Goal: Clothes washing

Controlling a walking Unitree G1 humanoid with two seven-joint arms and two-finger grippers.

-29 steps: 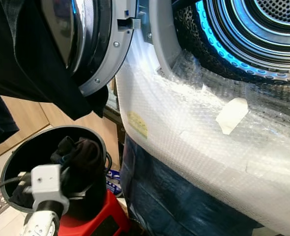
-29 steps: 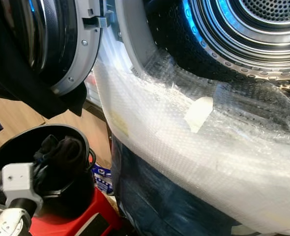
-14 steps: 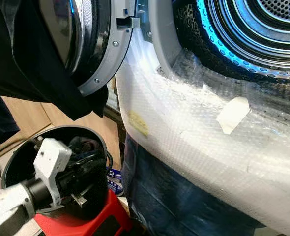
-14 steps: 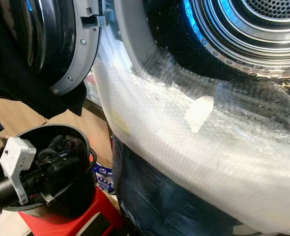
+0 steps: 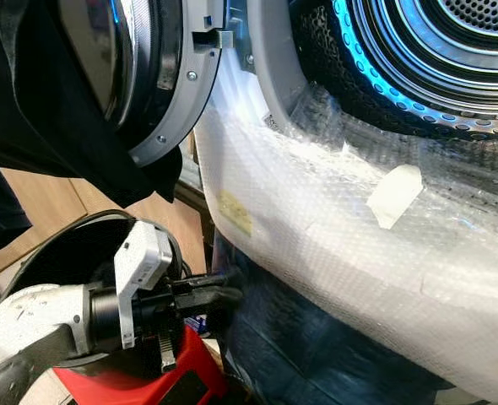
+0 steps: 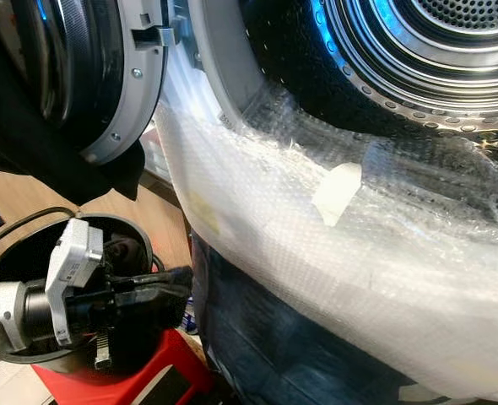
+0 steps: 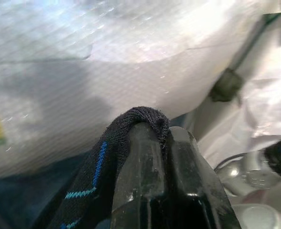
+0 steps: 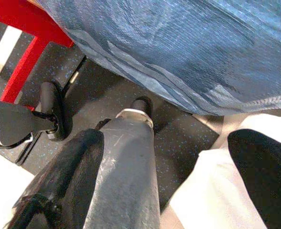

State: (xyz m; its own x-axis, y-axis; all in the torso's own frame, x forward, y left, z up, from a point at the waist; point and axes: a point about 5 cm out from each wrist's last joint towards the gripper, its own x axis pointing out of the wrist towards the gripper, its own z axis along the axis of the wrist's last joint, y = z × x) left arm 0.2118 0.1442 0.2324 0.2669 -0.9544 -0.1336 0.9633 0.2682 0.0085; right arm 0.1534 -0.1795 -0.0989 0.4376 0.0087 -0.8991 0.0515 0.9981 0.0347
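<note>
A dark sock with thin blue stripes was pinched between the closed fingers of the left gripper, draped over the fingertips — just outside the rim of the black bin and close to the washer's wrapped front. The bin sat on a red stool, to the left of the washer and below its open door. A black garment hung over that door. The washer was covered in bubble wrap, with a patch of tape below the drum opening; blue light glowed around the steel drum. Beneath the wrap ran a blue plastic sheet. The right gripper hung low beside the washer over dark speckled floor, its two fingers spread apart and empty.
</note>
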